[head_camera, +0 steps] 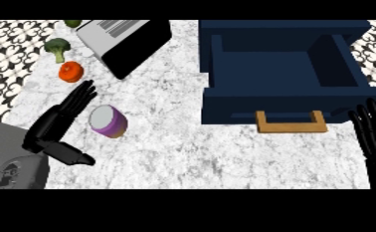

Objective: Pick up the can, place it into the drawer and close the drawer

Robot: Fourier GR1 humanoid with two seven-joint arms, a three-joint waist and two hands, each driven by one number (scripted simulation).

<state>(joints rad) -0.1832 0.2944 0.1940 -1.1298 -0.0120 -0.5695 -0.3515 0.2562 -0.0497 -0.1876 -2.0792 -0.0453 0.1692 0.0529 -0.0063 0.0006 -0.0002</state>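
A purple can point(109, 121) with a pale lid stands upright on the marble counter at the left. My left hand point(58, 126) is open just left of it, fingers stretched toward the back and thumb pointing right below the can, not touching it. The dark blue drawer point(279, 107) stands pulled open at the right, nothing showing inside, with a wooden handle point(291, 122) on its front. My right hand point(364, 131) rests open at the right edge, fingers up, beside the drawer's front corner.
A tomato point(71, 71) and a broccoli floret point(57, 48) lie behind my left hand. A grey and black appliance point(125, 39) sits at the back left. A green item point(72, 23) peeks in at the top. Patterned tiles border the counter's left.
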